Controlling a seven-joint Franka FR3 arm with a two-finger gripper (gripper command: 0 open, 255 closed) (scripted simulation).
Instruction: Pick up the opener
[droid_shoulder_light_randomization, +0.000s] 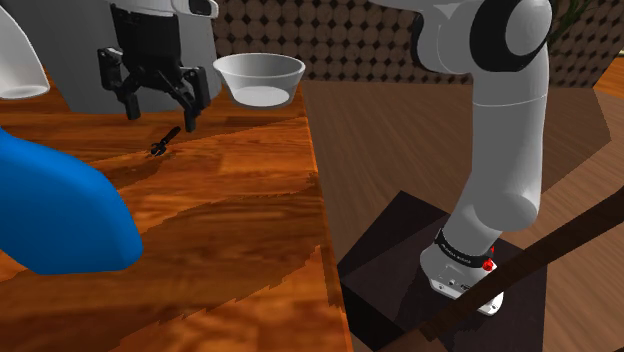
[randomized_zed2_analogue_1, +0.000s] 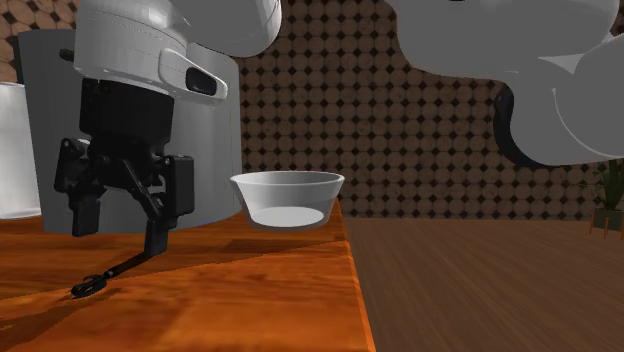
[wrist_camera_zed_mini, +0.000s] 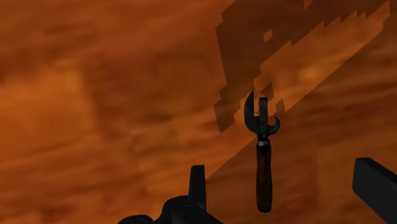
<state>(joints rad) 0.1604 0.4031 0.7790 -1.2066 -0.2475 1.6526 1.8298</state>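
Everything is carried by a wooden table (droid_shoulder_light_randomization: 230, 230), over which the white arm (droid_shoulder_light_randomization: 510, 150) is reached from its stand toward 10 o'clock in the shoulder view. A large blue shape (droid_shoulder_light_randomization: 50, 215) is set toward 8 o'clock on the table, and a pale bowl (droid_shoulder_light_randomization: 259, 78) is placed at about 2 o'clock from the end effector (droid_shoulder_light_randomization: 160, 115). The end effector is held low over the table, fingers pointed down and spread wide, with nothing clasped between them. The opener (droid_shoulder_light_randomization: 164, 140), a small dark tool with a slim handle and a hooked head, is laid flat on the table just beneath, at roughly 6 o'clock from the end effector in the shoulder view. Its long axis is run there from about 1 o'clock to 7 o'clock, the head at the 7 o'clock end. In the wrist view the opener (wrist_camera_zed_mini: 263, 159) is found between the two fingers, touched by neither and a little nearer one than the other, and its handle is crossed nearly square by the line on which the fingers close. A straight descent is judged to be what the grasp turns on, with little turning of the wrist.
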